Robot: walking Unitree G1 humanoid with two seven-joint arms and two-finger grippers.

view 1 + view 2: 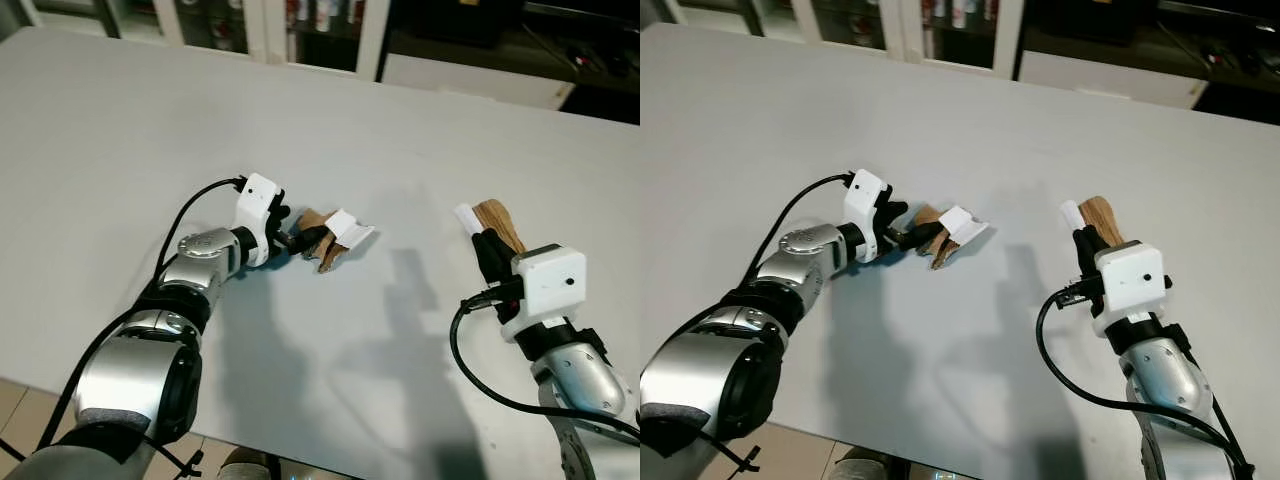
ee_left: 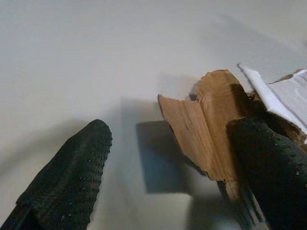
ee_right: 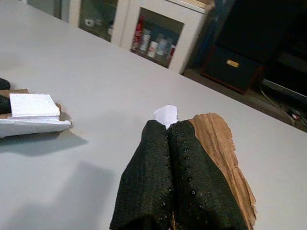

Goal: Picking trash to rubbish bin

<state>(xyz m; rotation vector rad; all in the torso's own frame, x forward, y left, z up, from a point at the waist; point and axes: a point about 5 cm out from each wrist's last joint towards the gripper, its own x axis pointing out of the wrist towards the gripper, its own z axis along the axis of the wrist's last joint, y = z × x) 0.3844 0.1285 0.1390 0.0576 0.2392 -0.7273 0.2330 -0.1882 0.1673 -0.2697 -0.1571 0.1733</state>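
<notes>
White table (image 1: 120, 120) fills most of the head views, w/ cabinets (image 1: 300, 25) along its far edge, glass doors showing bottles and jars on shelves; dark furniture sits off the far right corner. Left gripper (image 1: 305, 240) is out over the table approx. midway between near and far edges, fingers spread apart around a crumpled cardboard scrap (image 1: 322, 238), brown w/ a white face folded on top. Left wrist view: one finger (image 2: 273, 167) lies against the brown torn piece, other finger (image 2: 67, 187) is well apart from it w/ bare table between, so the grip isn't closed. Scrap rests on the table, casting a small shadow beside it. Right gripper (image 1: 490, 250) is nearer the right edge, held up off the surface, fingers pressed tight together on a second cardboard piece (image 1: 495, 222), brown w/ a bit of white paper poking out past the fingertips. Right wrist view: both fingers (image 3: 192, 177) are closed flat side by side, brown torn strip running along one side of them. Shadows of both arms fall on the table toward the near edge. Black cables loop from each wrist camera housing.
</notes>
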